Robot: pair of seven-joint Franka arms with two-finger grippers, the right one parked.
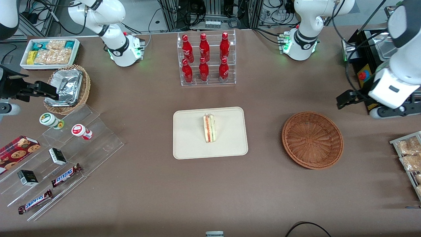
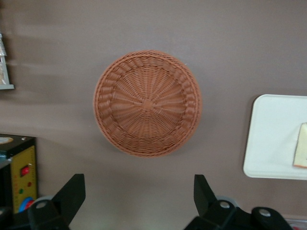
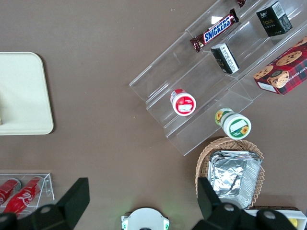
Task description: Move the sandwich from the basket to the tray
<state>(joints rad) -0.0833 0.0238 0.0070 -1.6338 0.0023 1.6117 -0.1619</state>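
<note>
- Front view: I see the small triangular wedge sandwich [image 1: 210,128] of white bread with red and green filling lying on the flat cream-beige rectangular tray [image 1: 189,144], near its middle. The round reddish-brown woven wicker basket [image 1: 312,140] sits empty on the brown worktop [image 1: 148,184], toward the working arm's end. My tool [image 1: 343,99] hangs above the worktop beside the basket, farther from the camera than it and well apart from the tray.
- Left wrist view: the tool's two black fingers [image 2: 72,191] stand wide apart with nothing between them, so it is open and empty. The basket's bowl [image 2: 147,103] is bare; the tray's corner [image 2: 268,143] shows with an edge of the sandwich [image 2: 301,151].
- Right wrist view: a tray corner [image 3: 24,96] is in sight, with the clear stand of packaged goods, the basket holding a foil tray, and red bottles.
- I judge the placement done. The remaining risk is a careless retreat: swinging low could clip the basket rim and shove it.
</note>
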